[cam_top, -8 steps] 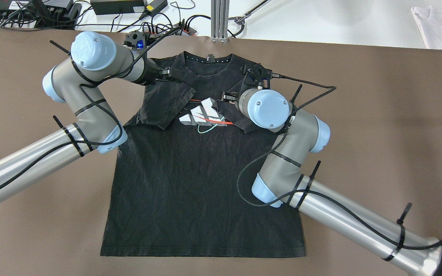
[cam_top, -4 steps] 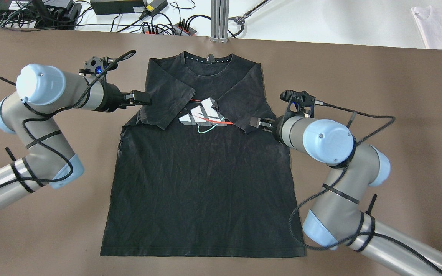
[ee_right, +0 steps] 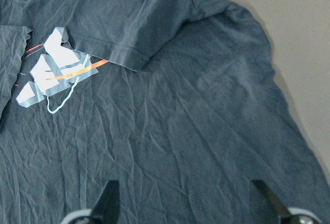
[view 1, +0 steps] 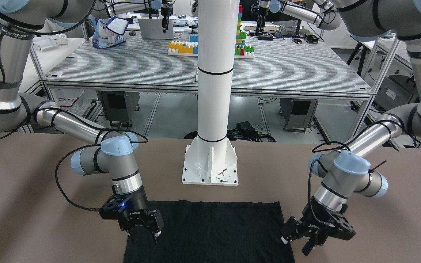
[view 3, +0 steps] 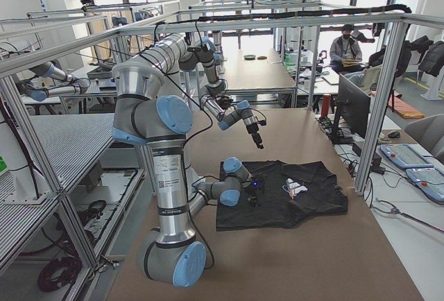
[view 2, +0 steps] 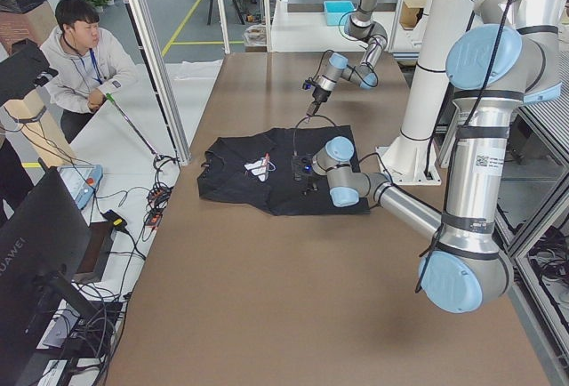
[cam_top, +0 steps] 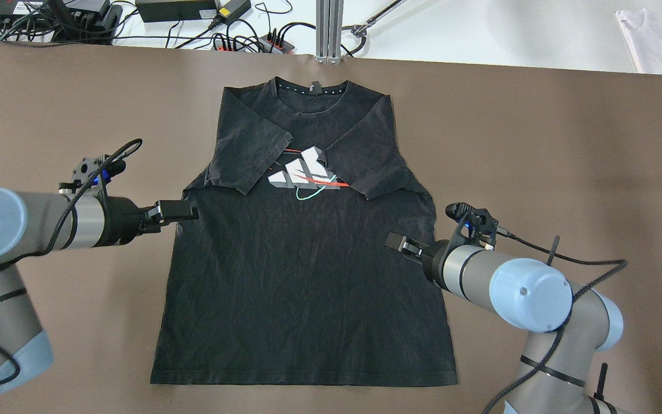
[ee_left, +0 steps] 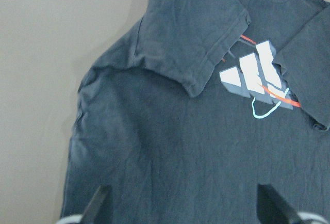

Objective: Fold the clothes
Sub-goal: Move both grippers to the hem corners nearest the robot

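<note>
The clothes are a black T-shirt [cam_top: 302, 276] with a white logo, lying flat on the brown table with both sleeves folded in over the chest. My left gripper [cam_top: 192, 211] is at the shirt's left side edge, below the folded sleeve. The left wrist view shows its fingers [ee_left: 98, 204] spread wide over the fabric with nothing between them. My right gripper [cam_top: 393, 242] is over the shirt's right side, also open, and its fingers [ee_right: 109, 199] frame bare cloth. From the front, the left gripper [view 1: 305, 239] and the right gripper [view 1: 145, 227] flank the shirt's body.
The white pole's base plate [view 1: 210, 168] stands just behind the hem. Cables and power strips [cam_top: 222, 31] and an aluminium post [cam_top: 329, 29] line the far edge. A white garment [cam_top: 658, 40] lies at the far right. A person [view 2: 84, 57] sits beyond the table's far side.
Both arms have pulled back from the shoulder area toward the robot and outward, ending at the shirt's side edges. The sleeves stay folded in and the shirt has not shifted.
</note>
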Controlling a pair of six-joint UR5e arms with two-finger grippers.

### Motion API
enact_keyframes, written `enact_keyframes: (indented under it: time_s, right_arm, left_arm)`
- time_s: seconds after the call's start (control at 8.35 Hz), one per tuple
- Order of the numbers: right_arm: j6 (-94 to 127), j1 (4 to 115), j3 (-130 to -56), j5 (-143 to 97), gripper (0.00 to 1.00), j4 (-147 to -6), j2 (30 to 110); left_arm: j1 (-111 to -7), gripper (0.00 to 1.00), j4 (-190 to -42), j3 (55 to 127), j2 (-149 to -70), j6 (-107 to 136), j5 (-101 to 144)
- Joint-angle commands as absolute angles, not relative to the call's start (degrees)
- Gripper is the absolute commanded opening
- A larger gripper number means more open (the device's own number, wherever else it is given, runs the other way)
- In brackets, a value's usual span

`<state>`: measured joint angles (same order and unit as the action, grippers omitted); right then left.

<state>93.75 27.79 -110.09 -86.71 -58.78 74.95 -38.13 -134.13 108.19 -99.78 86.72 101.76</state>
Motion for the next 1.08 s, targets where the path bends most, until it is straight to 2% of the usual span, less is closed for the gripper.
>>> enact_keyframes:
  time_s: [0.0, 0.24, 0.48, 0.72, 0.96]
  right_arm:
    - [107.87, 20.42, -118.27, -83.15, 0.9, -58.8, 81.98]
    - [113.27, 13.75, -120.93, -76.43, 0.9, -58.71, 85.32]
    - [113.64, 9.68, -121.38, -72.87, 0.9, -51.72, 90.24]
    - [113.47, 9.67, -121.11, -72.77, 0.9, -49.92, 93.59]
    - [112.94, 9.67, -120.68, -72.86, 0.9, -49.49, 93.6]
  left_arm:
    - [-28.51, 1.0, -135.34, 118.02, -89.32, 99.18, 97.12]
    - [-18.34, 1.0, -138.93, 118.65, -84.23, 103.17, 87.86]
    - [-10.07, 1.0, -140.1, 118.65, -81.4, 105.98, 80.81]
    - [-5.12, 1.0, -140.19, 117.69, -81.04, 107.83, 77.36]
    - [-4.13, 0.99, -140.1, 115.93, -81.12, 107.14, 76.46]
